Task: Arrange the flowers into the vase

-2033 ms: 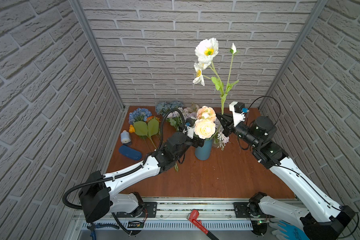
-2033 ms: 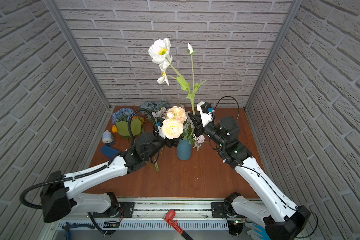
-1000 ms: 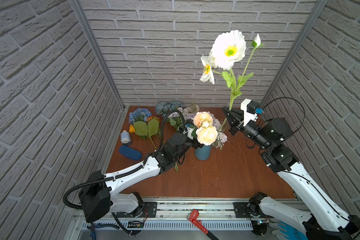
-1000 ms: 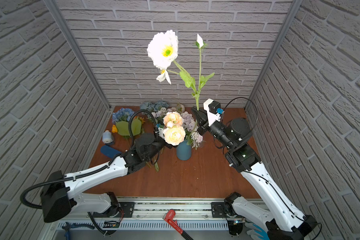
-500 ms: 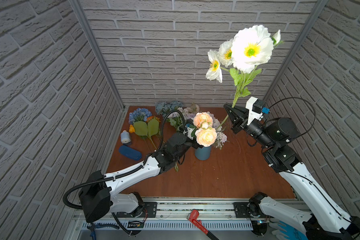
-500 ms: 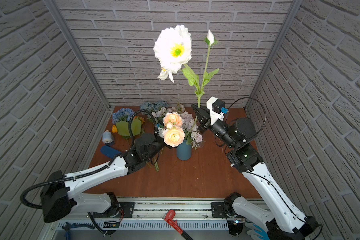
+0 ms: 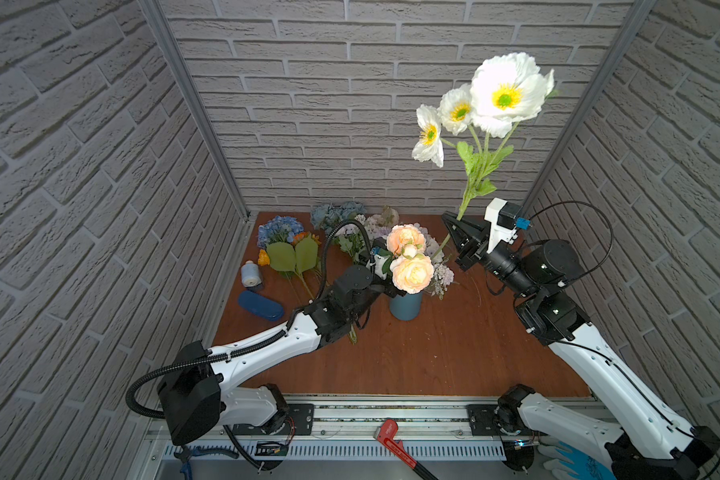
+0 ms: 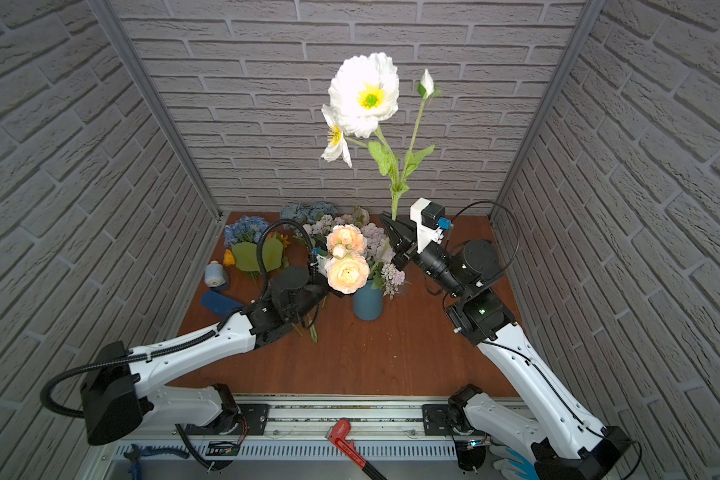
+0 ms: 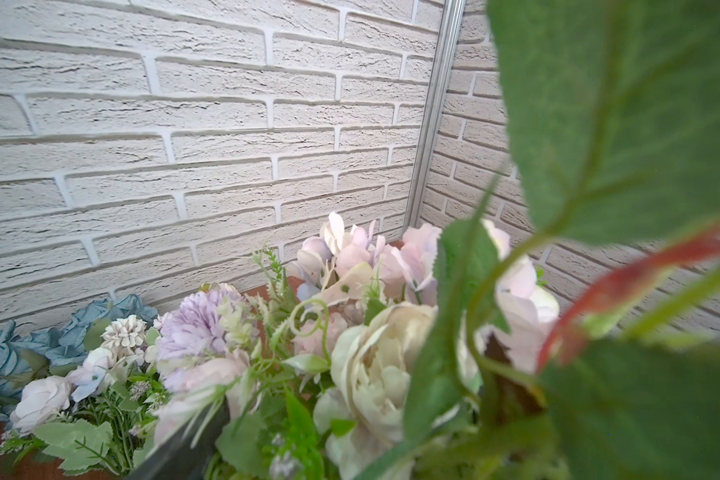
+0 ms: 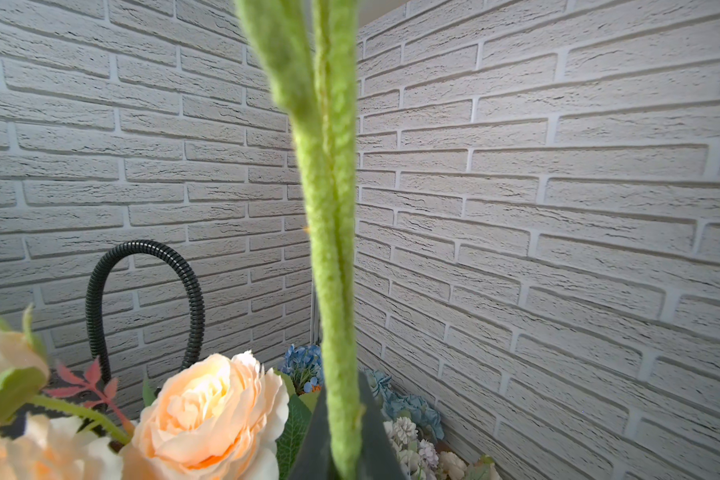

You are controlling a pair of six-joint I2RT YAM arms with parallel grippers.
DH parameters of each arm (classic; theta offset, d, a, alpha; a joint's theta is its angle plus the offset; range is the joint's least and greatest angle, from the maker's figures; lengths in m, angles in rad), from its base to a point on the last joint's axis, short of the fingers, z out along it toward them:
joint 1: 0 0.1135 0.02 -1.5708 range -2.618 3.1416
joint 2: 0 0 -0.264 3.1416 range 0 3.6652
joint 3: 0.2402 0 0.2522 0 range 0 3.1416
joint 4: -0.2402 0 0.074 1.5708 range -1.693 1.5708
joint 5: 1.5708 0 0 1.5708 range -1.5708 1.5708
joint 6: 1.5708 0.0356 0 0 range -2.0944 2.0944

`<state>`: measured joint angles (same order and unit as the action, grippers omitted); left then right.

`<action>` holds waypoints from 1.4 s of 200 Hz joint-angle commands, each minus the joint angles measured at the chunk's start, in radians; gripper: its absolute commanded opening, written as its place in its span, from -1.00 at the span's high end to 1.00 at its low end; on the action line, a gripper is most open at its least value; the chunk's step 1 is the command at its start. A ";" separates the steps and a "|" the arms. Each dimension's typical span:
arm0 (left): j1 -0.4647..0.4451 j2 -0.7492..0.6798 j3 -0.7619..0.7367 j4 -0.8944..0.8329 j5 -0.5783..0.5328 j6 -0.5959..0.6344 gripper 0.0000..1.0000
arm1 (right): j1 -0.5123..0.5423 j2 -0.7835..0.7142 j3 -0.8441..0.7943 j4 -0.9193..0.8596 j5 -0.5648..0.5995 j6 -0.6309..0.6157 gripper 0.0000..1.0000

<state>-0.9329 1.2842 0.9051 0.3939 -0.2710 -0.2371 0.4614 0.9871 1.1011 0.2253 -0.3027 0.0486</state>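
Observation:
A blue vase (image 7: 406, 305) (image 8: 367, 305) stands mid-table with cream-peach roses (image 7: 412, 272) (image 8: 347, 272) and lilac clusters (image 7: 441, 274) in it. My right gripper (image 7: 453, 218) (image 8: 388, 217) (image 10: 341, 436) is shut on the fuzzy green stem (image 10: 333, 249) of tall white flowers (image 7: 504, 93) (image 8: 364, 93), held up high to the right of the vase. The stem's lower end slants down into the bouquet. My left gripper (image 7: 387, 286) sits at the vase's left, among the blooms. One dark finger (image 9: 192, 436) shows and its jaws stand wide; the other finger is hidden by leaves.
More flowers lie along the back left: blue hydrangea (image 7: 279, 228), dusty-blue roses (image 7: 335, 212), orange sunflowers with big leaves (image 7: 294, 255). A pale blue spool (image 7: 250, 274) and a dark blue case (image 7: 260, 305) lie by the left wall. Brick walls close in three sides.
My right gripper has risen and drawn back to the right with the white flowers, which now lean right. The left arm has stayed by the vase.

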 commanded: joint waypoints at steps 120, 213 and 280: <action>-0.005 -0.004 -0.016 0.068 0.001 -0.010 -0.81 | 0.023 0.031 -0.098 0.094 0.071 -0.085 0.88; -0.004 -0.004 -0.015 0.072 -0.001 -0.007 -0.81 | 0.049 0.104 -0.162 0.028 0.036 0.006 0.88; -0.005 -0.013 -0.022 0.072 -0.003 -0.004 -0.81 | 0.055 0.046 -0.239 0.031 0.066 0.028 0.22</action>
<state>-0.9329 1.2842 0.8959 0.3973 -0.2714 -0.2398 0.5091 1.0832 0.8593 0.2359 -0.2478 0.0605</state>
